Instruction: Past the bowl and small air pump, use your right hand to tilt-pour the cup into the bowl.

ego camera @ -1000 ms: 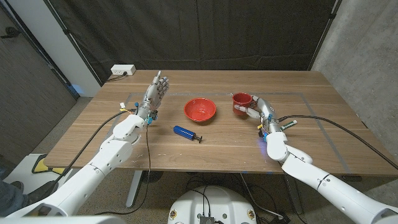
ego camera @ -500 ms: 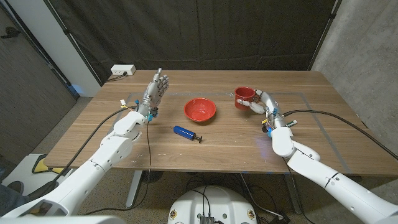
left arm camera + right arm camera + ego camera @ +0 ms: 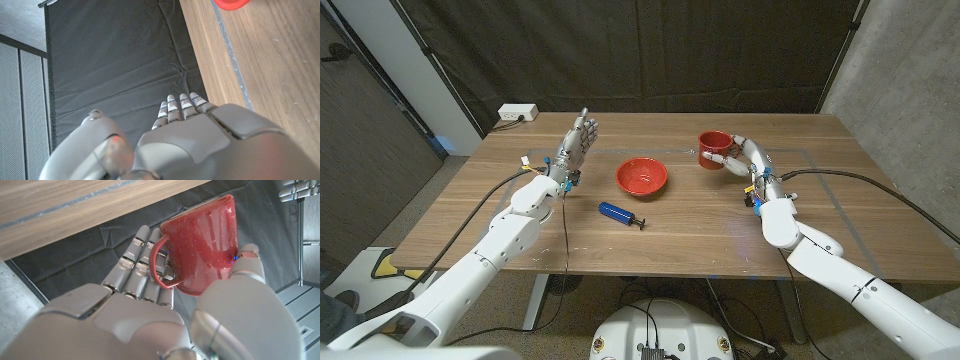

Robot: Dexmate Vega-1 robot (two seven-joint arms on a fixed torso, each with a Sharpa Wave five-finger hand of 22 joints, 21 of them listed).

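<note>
Red cup (image 3: 713, 148) sits clamped in the right hand (image 3: 745, 157) fingers (image 3: 142, 262), lifted just right of the bowl; tilting early would spill short of the bowl (image 3: 641, 176). Left hand (image 3: 575, 145) fingers apart.

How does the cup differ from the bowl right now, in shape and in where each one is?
The cup is tall and narrow with a handle; the bowl is wide, shallow and has none. The cup is gripped by the right robot hand and looks lifted off the table; the bowl sits on the wood, untouched, near the middle. Both are red and stand upright, mouths up.
</note>
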